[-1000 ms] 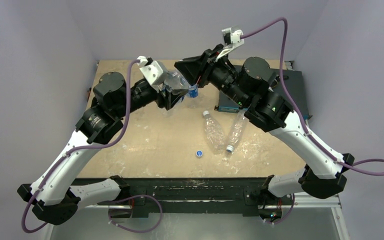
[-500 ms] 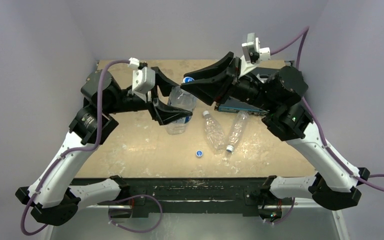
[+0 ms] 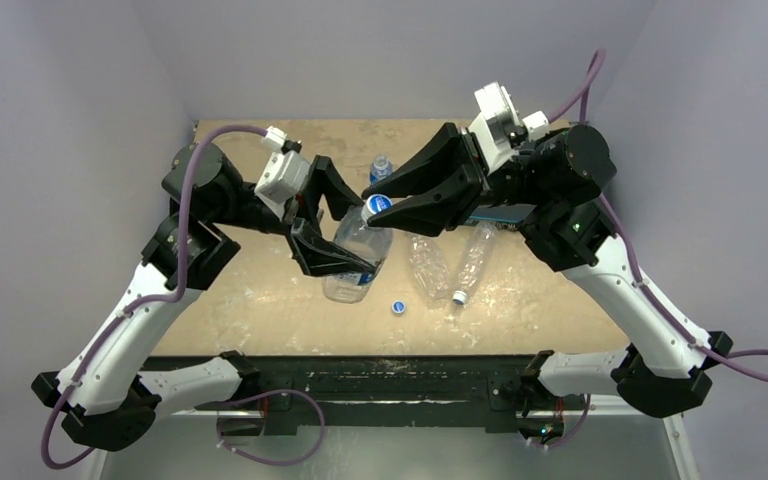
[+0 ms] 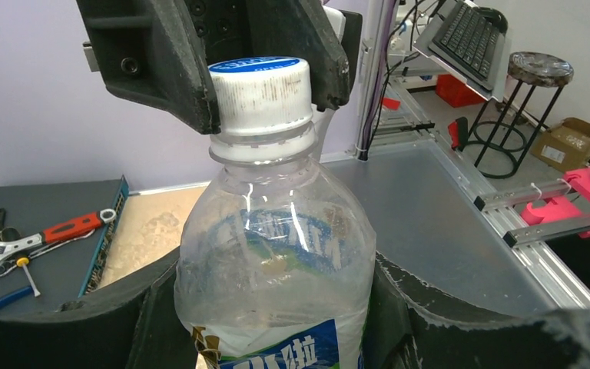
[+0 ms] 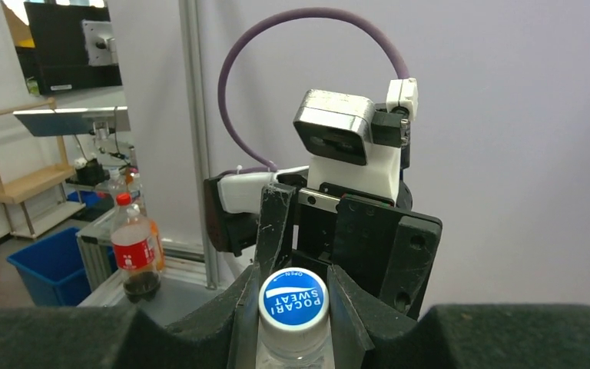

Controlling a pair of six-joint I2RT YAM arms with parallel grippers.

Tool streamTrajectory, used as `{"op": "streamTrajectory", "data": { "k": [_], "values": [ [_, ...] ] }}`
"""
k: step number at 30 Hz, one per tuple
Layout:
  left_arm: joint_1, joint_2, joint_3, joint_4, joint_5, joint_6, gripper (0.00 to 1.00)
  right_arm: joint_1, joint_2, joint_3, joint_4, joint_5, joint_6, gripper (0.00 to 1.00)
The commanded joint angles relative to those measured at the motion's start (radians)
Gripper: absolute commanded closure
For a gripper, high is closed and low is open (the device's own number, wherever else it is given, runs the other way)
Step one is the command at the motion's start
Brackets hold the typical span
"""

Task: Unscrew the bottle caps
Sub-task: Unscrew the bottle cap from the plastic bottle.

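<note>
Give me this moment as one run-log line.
left pincer: shut on labelled bottle body | right pincer: shut on its blue-topped cap | cap: on neck | loose blue cap: on table

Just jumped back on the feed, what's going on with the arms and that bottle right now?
The left gripper holds the labelled bottle by its body, while the right gripper is shut on its blue-topped cap, which sits on the neck, not yet off. On the table, two unlabelled bottles lie side by side. A loose blue cap rests near them, and another bottle stands at the back.
</note>
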Motion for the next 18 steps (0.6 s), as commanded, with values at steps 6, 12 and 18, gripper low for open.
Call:
{"op": "streamTrajectory", "data": {
  "k": [6,12,18],
  "values": [
    [-0.009,-0.015,0.036,-0.111,-0.262,0.241,1.00,-0.007,-0.050,0.010,-0.079,0.389,-0.012,0.09],
    [-0.010,-0.014,0.009,-0.120,-0.583,0.393,1.00,-0.002,-0.002,0.084,-0.223,0.610,0.016,0.01],
    [-0.009,-0.008,-0.021,-0.093,-0.860,0.480,1.00,0.064,0.108,0.229,-0.443,0.980,-0.022,0.10]
  ]
}}
